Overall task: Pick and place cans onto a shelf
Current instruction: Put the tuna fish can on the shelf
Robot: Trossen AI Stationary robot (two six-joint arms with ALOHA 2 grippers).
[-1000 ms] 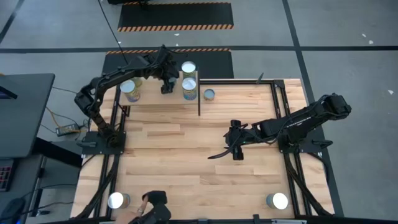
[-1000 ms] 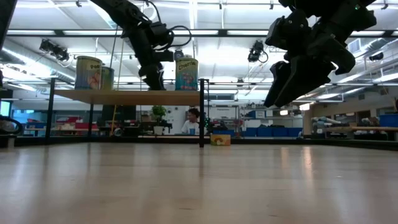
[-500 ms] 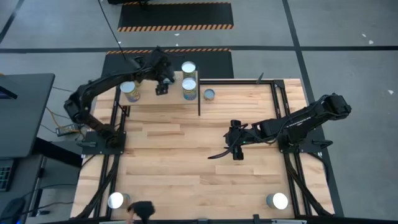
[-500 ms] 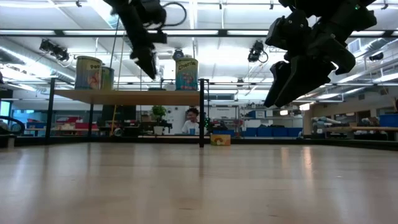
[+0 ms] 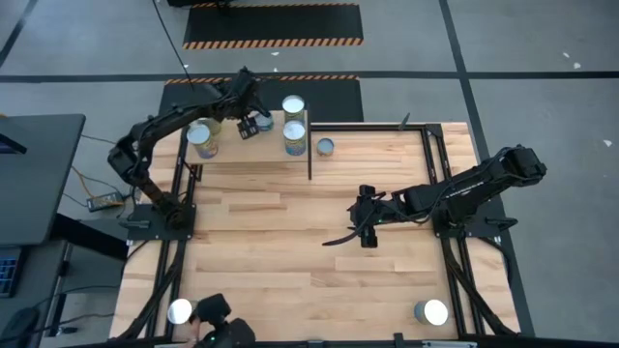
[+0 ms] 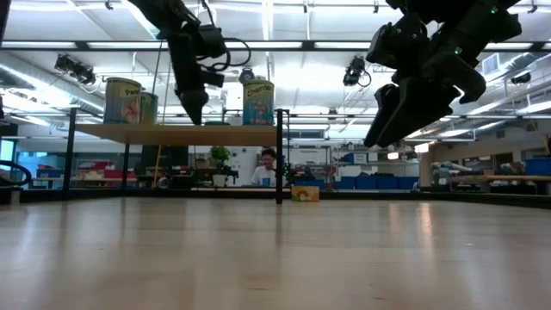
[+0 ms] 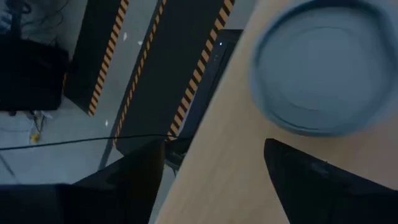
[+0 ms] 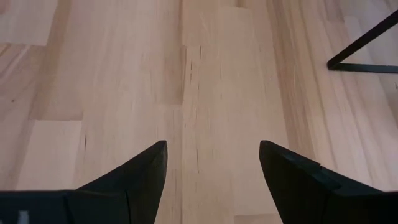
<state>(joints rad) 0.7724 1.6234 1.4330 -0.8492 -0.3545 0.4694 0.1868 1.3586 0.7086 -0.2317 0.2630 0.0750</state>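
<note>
Five small cylindrical cans with shiny silver tops and yellowish-green labels stand on the light wooden shelf on thin black legs [image 5: 247,153]: two near its left end [image 5: 202,140], one between and two close together near its right end [image 5: 294,104] [image 5: 295,133]. Another can [image 5: 326,147] sits on the butcher-block tabletop [image 5: 290,251] just beside the shelf's right end, and two more wait at the near corners of the table, one on the left [image 5: 180,311] and one on the right [image 5: 433,312]. The left gripper [image 5: 248,127] hangs over the shelf between the two pairs, its fingers spread with nothing between them; its wrist view shows a silver can top [image 7: 326,65] just ahead. The right gripper [image 5: 368,220] hovers above the bare middle of the table, fingers likewise spread and empty. At the near edge, beside the left corner can, something dark [image 5: 221,327] shows; I cannot tell what it is. These tins look rigid and fairly light, with smooth label sides that could slip, so the surest hold is probably across the middle of the side wall, fingers square to it, keeping the can upright.
</note>
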